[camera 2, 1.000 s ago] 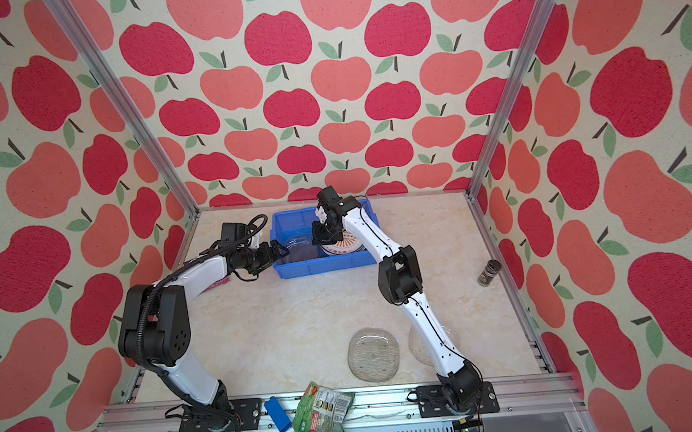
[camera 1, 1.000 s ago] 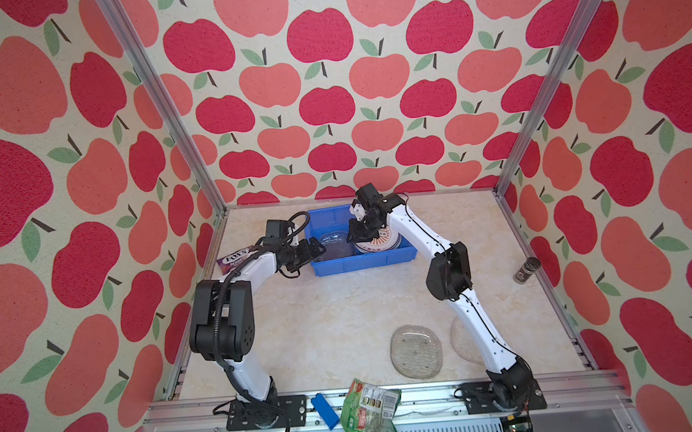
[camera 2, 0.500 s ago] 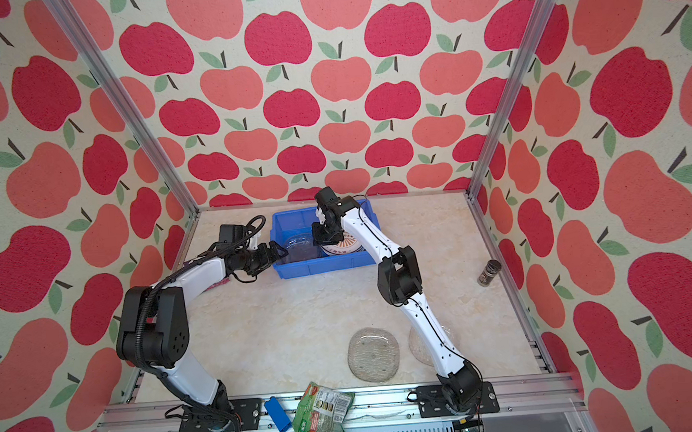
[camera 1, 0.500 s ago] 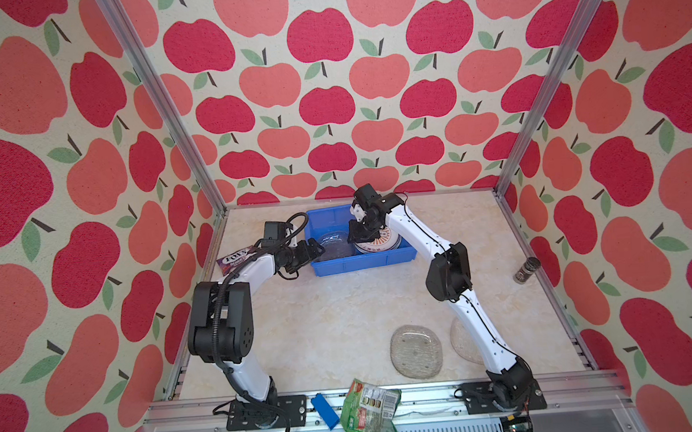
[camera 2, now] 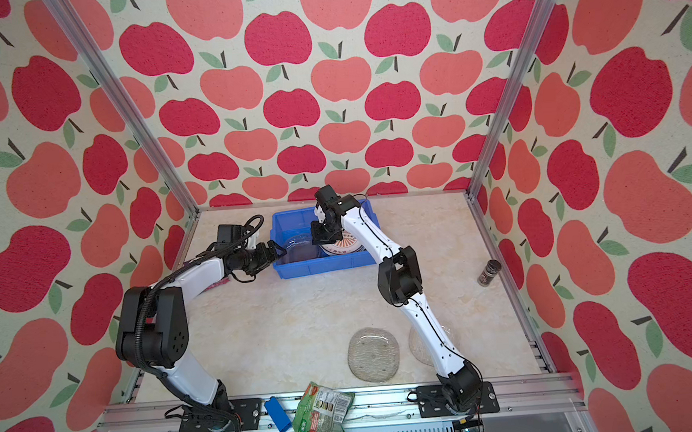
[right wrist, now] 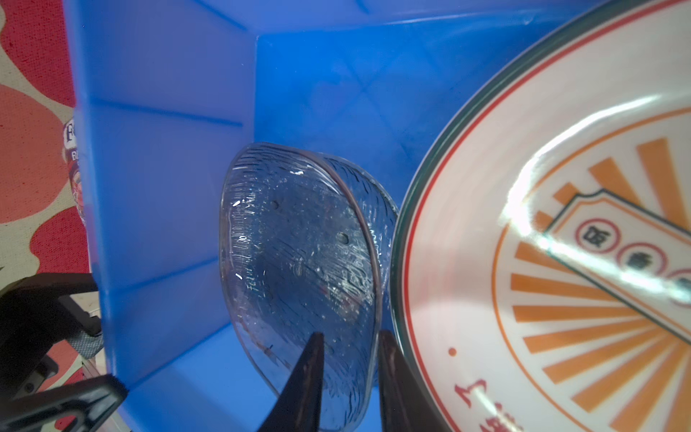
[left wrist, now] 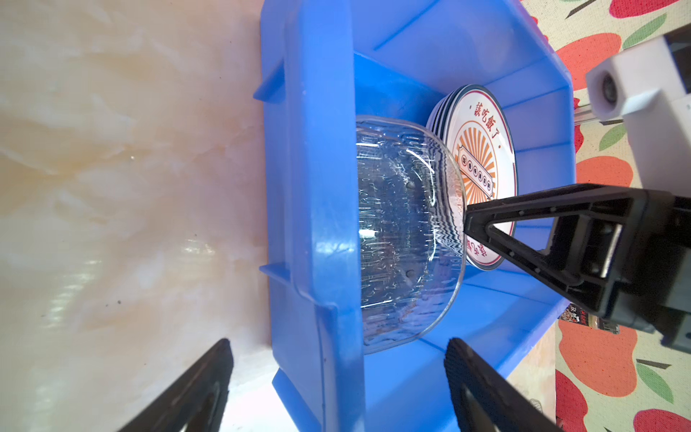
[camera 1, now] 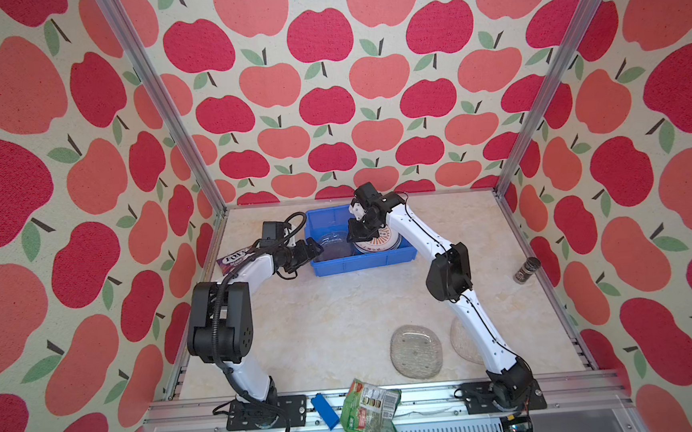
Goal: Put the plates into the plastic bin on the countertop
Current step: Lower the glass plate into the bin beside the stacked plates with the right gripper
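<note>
- Left gripper: held wide apart, astride plastic bin wall.
- Right gripper: set narrowly about glass plate rim; clamping cannot be told.
- The glass plate is tilted inside the plastic bin, against white plates.

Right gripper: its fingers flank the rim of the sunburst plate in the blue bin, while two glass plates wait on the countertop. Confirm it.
Wrong plate. In the right wrist view the fingers of the right gripper flank the rim of the glass plate, not the sunburst plate beside it. Both are in the blue bin, and two glass plates wait on the countertop.
</note>
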